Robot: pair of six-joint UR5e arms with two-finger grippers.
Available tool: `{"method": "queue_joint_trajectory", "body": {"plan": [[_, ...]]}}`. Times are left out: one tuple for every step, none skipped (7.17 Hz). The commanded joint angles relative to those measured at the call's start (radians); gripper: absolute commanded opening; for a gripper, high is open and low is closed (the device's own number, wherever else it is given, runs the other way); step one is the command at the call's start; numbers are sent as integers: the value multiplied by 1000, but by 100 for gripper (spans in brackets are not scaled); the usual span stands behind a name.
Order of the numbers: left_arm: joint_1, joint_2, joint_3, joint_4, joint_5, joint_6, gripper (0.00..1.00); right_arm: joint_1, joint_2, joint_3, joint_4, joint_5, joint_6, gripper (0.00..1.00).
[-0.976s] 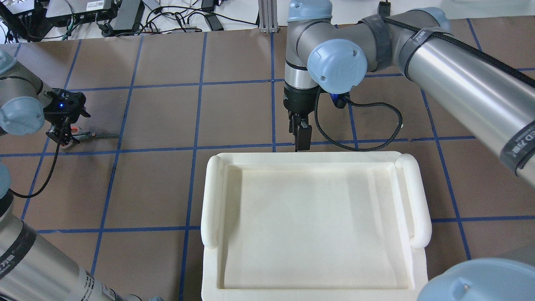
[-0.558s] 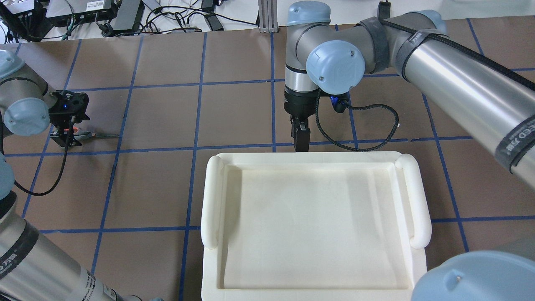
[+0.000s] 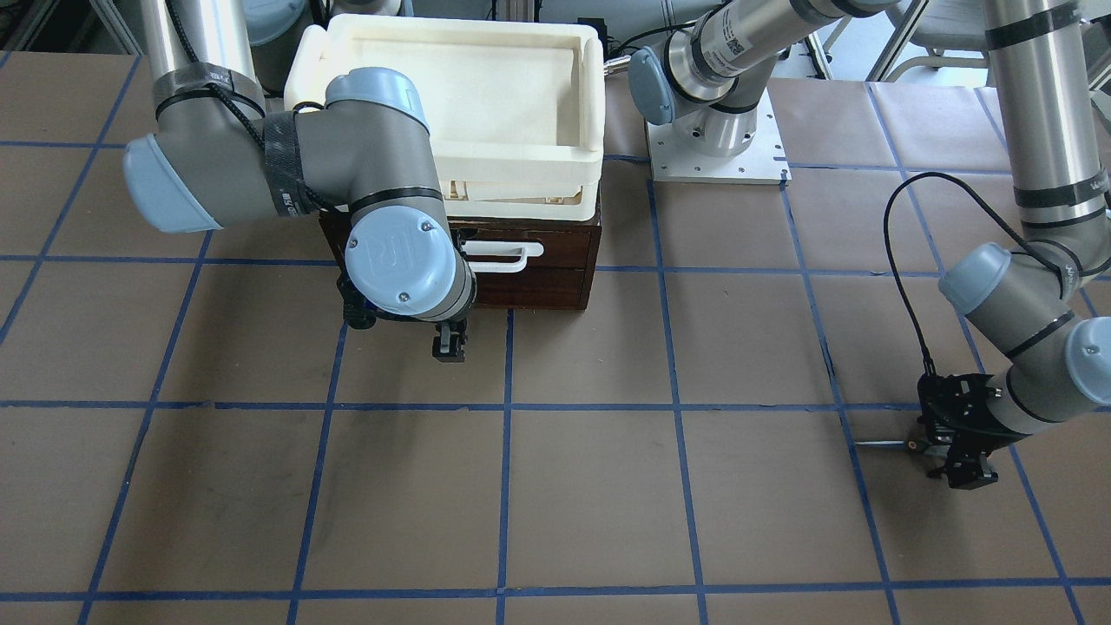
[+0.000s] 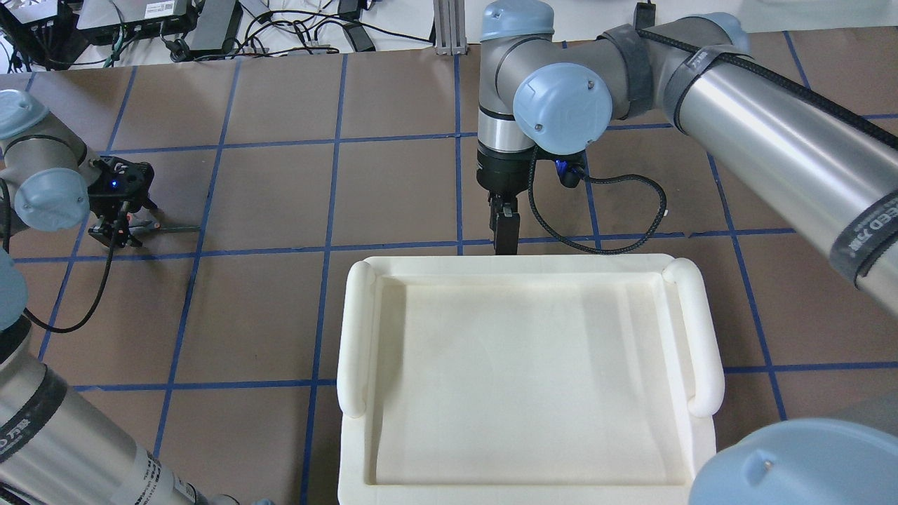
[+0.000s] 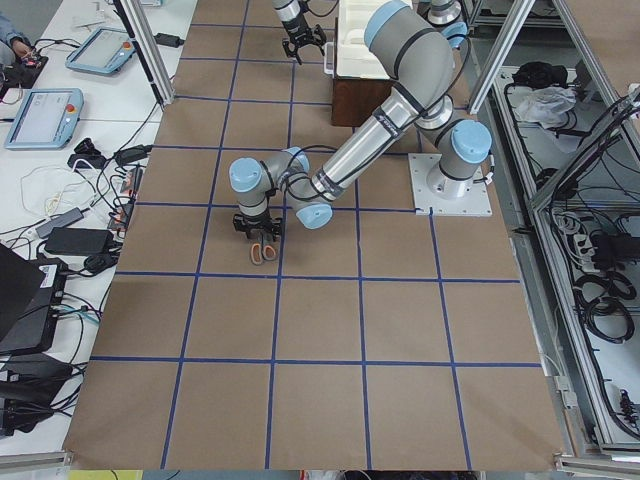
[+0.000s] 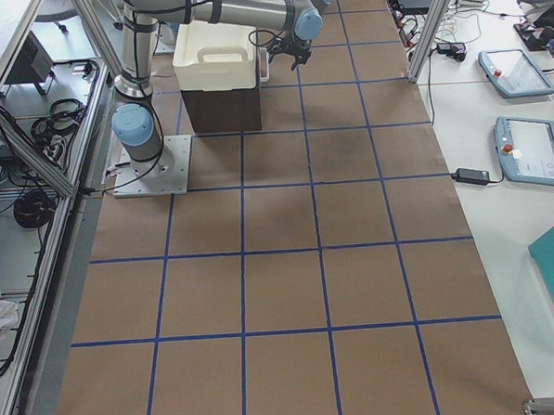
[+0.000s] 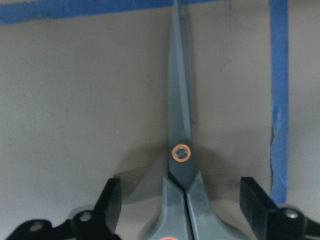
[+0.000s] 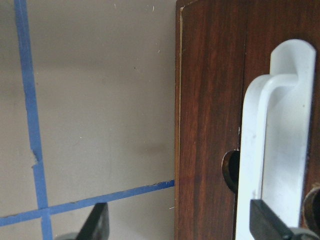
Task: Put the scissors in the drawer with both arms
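One scissors [image 7: 180, 125], one drawer [image 3: 568, 252], one tray [image 3: 592, 113] on a brown, blue-taped bench [image 3: 590, 486]. Released, left pincer [image 7: 181, 194] straddles the scissors; right pincer [image 3: 450, 345], also released, faces the drawer.

- right arm [image 6: 135, 129]: base on a grey plate, upper left of frame; its links run along the top edge.
- right claw [image 6: 286, 58]: top centre, just beside the drawer [image 6: 221, 110] front.
- Cream tray [image 6: 215, 54] sits on the dark-brown drawer.
- table [image 6: 289, 263]: brown, blue tape grid.
- Two tablets [image 6: 531, 148] at right edge.
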Motion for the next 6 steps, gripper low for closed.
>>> {"method": "queue_joint_trajectory", "body": {"plan": [[0,-3,1,7,0,9,66,-1,0,1,28,2,6,98],[0,-3,1,28,2,9,54,-1,0,1,43,3,32,98],[0,-3,0,40,5,7,41,-1,1,2,57,1,30,98],[0,-3,0,42,5,7,33,-1,3,5,56,-1,30,98],[0,-3,0,47,5,6,25,0,9,10,56,-1,29,98],[0,-2,0,48,5,4,23,0,17,10,54,-1,29,98]]}}
